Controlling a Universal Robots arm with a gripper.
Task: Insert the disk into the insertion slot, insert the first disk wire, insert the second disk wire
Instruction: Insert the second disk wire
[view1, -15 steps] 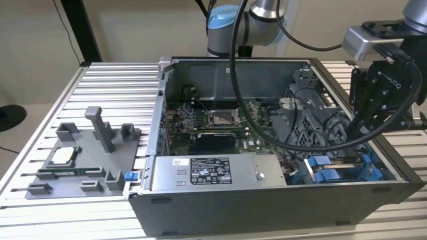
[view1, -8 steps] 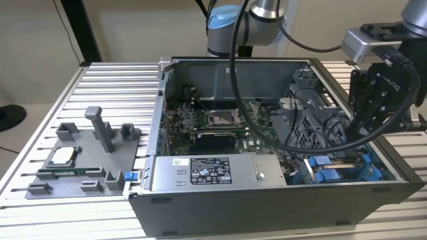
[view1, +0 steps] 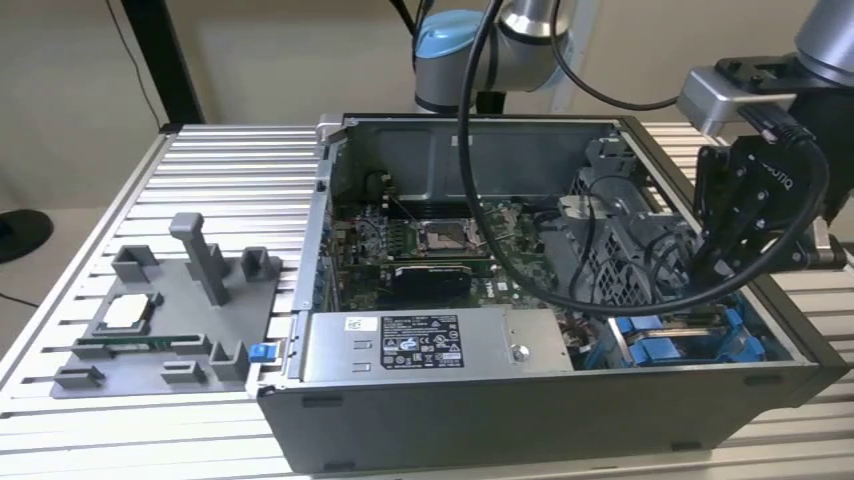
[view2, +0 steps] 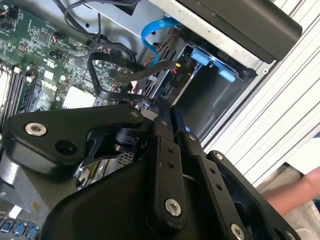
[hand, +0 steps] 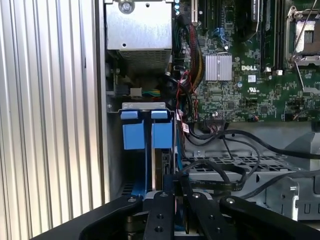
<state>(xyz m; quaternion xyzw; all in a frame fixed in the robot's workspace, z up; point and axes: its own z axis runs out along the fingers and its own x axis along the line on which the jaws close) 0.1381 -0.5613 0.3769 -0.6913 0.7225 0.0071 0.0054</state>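
The disk (hand: 159, 172) sits edge-on in the insertion slot (view1: 678, 342), with its blue carrier tabs (hand: 145, 129) at the bay's mouth. In the second wrist view those tabs (view2: 206, 59) show beside the case wall. A blue wire (view2: 151, 29) and a black wire (view2: 125, 74) both run down to the disk's connector end. My gripper (view2: 167, 105) hangs over that end with its fingers (view2: 161, 150) together, tips closed on the black wire's plug (view2: 174, 66). I see the plug between them. In the exterior view the gripper (view1: 714, 275) dips into the case's near corner on the exterior view's right.
A grey power-supply box (view1: 427, 345) lies along the case front. The motherboard (view1: 427, 240) fills the floor, and a perforated cage (hand: 225, 165) with looping black cables stands beside the bay. A grey fixture (view1: 160, 320) holds parts at the exterior view's left. A person's hand (view2: 300, 192) is outside the case.
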